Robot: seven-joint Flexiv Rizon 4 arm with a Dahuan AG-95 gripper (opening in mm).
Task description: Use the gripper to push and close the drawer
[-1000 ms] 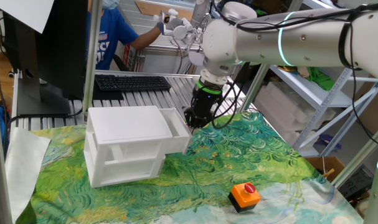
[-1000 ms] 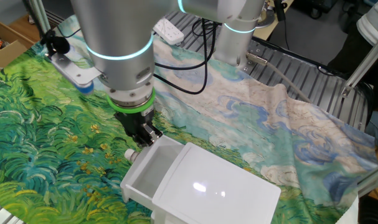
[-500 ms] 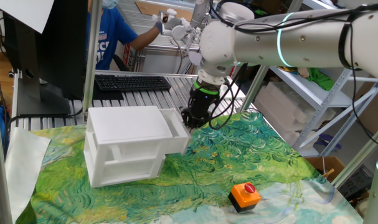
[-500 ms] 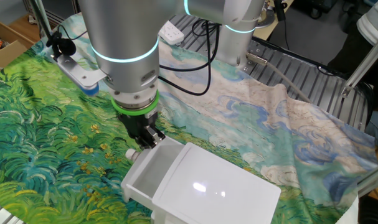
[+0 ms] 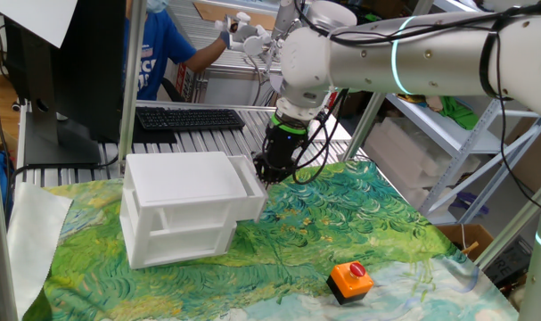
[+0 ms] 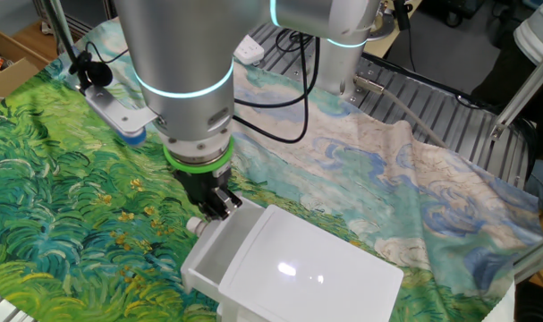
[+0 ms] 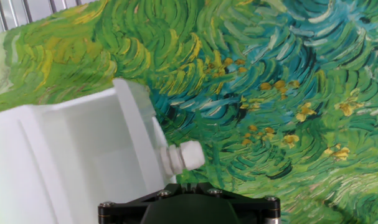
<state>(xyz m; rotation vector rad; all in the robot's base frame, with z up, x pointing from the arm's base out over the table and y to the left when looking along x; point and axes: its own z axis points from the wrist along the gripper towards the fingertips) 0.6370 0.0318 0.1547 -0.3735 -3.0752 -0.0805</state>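
The white two-drawer cabinet [image 5: 176, 209] stands on the green painted cloth. Its upper drawer [image 5: 250, 183] sticks out part way toward the arm. The black gripper [image 5: 263, 169], under a green ring on the white arm, is pressed against the drawer's front. In the other fixed view the gripper [image 6: 219, 201] touches the front edge of the drawer [image 6: 226, 255], beside the small white knob [image 6: 198, 226], with its fingers together. In the hand view the drawer front [image 7: 136, 134] and knob [image 7: 182, 158] are just ahead of the gripper [image 7: 189, 186]. The lower drawer looks closed.
An orange box with a red button [image 5: 350, 278] sits on the cloth at the front right. A black keyboard [image 5: 188, 118] and a monitor [image 5: 65, 71] stand behind the cabinet. A person in blue [image 5: 163, 53] is at the back. Black cables [image 6: 280, 107] trail behind the arm.
The gripper has moved toward the cabinet, against the drawer front. The upper drawer has slid a little way in and sticks out less.
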